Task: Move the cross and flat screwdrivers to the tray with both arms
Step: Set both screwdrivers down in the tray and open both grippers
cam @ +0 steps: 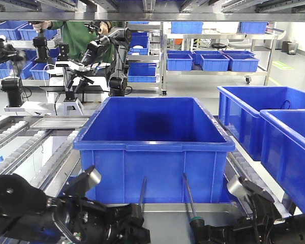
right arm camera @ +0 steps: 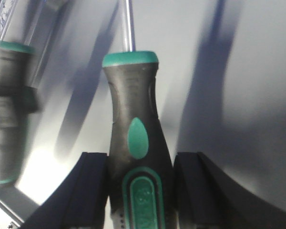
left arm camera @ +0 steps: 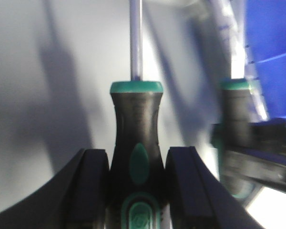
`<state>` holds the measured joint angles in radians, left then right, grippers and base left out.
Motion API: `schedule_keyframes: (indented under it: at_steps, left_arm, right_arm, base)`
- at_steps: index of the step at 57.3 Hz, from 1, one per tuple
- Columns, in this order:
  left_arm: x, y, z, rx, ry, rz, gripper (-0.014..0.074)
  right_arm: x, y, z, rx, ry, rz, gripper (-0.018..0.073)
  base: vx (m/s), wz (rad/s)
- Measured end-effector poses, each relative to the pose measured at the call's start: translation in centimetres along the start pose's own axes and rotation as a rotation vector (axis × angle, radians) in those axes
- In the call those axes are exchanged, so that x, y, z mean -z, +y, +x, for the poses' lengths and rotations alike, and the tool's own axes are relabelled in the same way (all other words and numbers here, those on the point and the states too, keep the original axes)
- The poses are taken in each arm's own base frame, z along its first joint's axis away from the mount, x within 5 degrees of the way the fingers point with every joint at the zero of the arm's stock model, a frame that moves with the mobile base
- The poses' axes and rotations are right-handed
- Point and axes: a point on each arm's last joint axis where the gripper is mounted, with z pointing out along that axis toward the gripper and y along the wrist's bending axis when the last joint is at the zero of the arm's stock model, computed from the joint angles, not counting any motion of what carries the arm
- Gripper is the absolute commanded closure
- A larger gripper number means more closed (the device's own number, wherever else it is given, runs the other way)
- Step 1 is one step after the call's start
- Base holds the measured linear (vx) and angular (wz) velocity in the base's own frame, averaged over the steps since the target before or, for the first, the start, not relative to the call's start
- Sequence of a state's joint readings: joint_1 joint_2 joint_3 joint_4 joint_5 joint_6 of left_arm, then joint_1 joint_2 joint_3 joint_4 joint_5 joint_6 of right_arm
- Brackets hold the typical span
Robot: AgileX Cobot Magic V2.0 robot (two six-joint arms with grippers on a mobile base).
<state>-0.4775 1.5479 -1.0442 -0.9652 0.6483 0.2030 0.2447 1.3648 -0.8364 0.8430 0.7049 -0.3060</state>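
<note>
Each gripper grips one screwdriver over the grey tray, low in the front view.

The left gripper (left arm camera: 137, 191) has its fingers (left arm camera: 93, 186) clamped on the handle of the left screwdriver (left arm camera: 136, 138); the right gripper (right arm camera: 140, 191) is clamped the same way on the right screwdriver (right arm camera: 133, 119). Both shafts point up the frame toward the blue crate (cam: 152, 147), which stands just past the tray (cam: 168, 216) and walls off its far edge. Which tip is cross cannot be told. An embossed mark sits in the green oval on each handle, too blurred to read. In the front view the two shafts run near each other, left (cam: 142, 190) and right (cam: 189, 195), with open tray between them. More blue crates (cam: 274, 127) crowd the right side; shelving and a person in green (cam: 84, 30) fill the upper left.
</note>
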Motion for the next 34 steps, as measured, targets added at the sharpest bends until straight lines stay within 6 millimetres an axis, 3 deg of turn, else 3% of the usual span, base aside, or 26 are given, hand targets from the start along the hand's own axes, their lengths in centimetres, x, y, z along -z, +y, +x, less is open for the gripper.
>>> schedule_keyframes:
  at_steps: [8,16,34]
  left_arm:
    - [-0.7,0.48,0.03,0.028,0.022,-0.012,0.0573]
    - [-0.82,0.56,0.05,0.036,0.027,-0.014,0.0498]
    - [-0.82,0.56,0.09,0.028,0.032,-0.013,0.0169]
  right_arm:
    - [0.0,0.0,-0.01,0.0,-0.001,0.0,0.0522]
    - [0.0,0.03,-0.02,-0.005,-0.002,-0.003,0.0398]
    - [0.0,0.07,-0.1,-0.013,-0.011,-0.008,0.0043]
  base:
    - [0.0,0.0]
    - [0.0,0.0]
    - [0.0,0.0]
